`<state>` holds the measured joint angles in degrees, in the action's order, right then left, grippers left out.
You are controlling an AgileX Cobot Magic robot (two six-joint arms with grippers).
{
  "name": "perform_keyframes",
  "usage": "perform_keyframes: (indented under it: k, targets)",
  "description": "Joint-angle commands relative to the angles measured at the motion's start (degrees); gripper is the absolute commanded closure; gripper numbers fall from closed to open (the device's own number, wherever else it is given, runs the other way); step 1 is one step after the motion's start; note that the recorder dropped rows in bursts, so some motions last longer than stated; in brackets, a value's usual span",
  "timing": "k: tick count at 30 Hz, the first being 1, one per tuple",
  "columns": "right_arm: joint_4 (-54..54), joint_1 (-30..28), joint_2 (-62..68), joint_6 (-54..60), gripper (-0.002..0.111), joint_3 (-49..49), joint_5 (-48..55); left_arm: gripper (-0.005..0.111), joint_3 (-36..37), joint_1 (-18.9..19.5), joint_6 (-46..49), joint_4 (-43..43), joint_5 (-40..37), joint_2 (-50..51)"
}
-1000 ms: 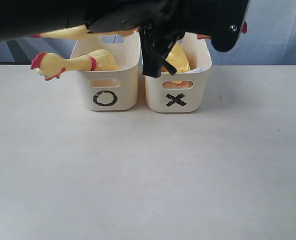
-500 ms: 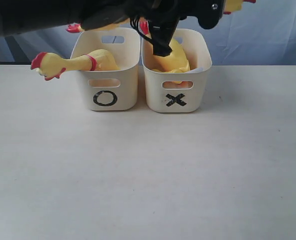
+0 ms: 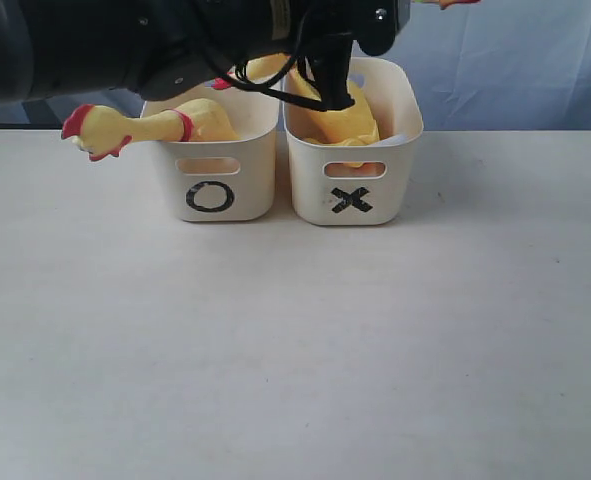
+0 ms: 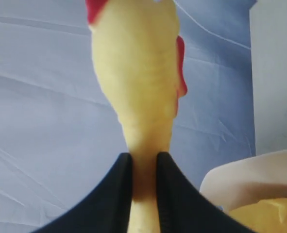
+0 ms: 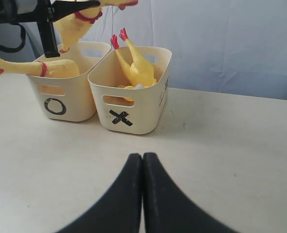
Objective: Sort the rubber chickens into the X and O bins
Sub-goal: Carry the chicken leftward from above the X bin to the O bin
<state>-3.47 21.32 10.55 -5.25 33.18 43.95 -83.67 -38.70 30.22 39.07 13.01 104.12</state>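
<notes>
My left gripper is shut on the thin neck of a long yellow rubber chicken, held in the air above the bins. From the right wrist view this chicken hangs tilted, feet down over the O bin. A second chicken lies in the O bin, head sticking out over its left rim. A third chicken stands feet-up in the X bin. My right gripper is shut and empty, high over the table in front of the bins.
The two bins stand side by side at the back of the pale table, before a blue cloth backdrop. The black left arm fills the upper left of the exterior view, above the O bin.
The left arm has swung, carrying the held chicken back and to the left; its feet now sit nearer the gap between the bins. The right gripper has stayed shut.
</notes>
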Motion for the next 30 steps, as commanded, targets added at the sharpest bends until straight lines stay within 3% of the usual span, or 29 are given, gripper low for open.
perform_keyframes:
  k: [1, 8, 14, 30]
  targets:
    - [-0.1, 0.1, -0.3, 0.1, 0.108, 0.3, -0.8, 0.107, 2.4, 3.4, 0.2, -6.0, 11.4, -0.2]
    - [-0.1, 0.1, -0.3, 0.1, 0.108, 0.3, -0.8, 0.107, 5.9, 7.6, -0.4, -11.7, 22.1, -0.2]
    - [0.4, 0.1, -0.3, 0.1, 0.108, 0.3, -0.8, 0.107, 6.9, 10.8, -6.3, -12.7, 30.1, 1.0]
    - [0.8, 0.1, -0.3, 0.1, 0.108, 0.3, -0.9, 0.107, 6.9, 13.2, -8.7, -18.0, 41.2, 8.0]
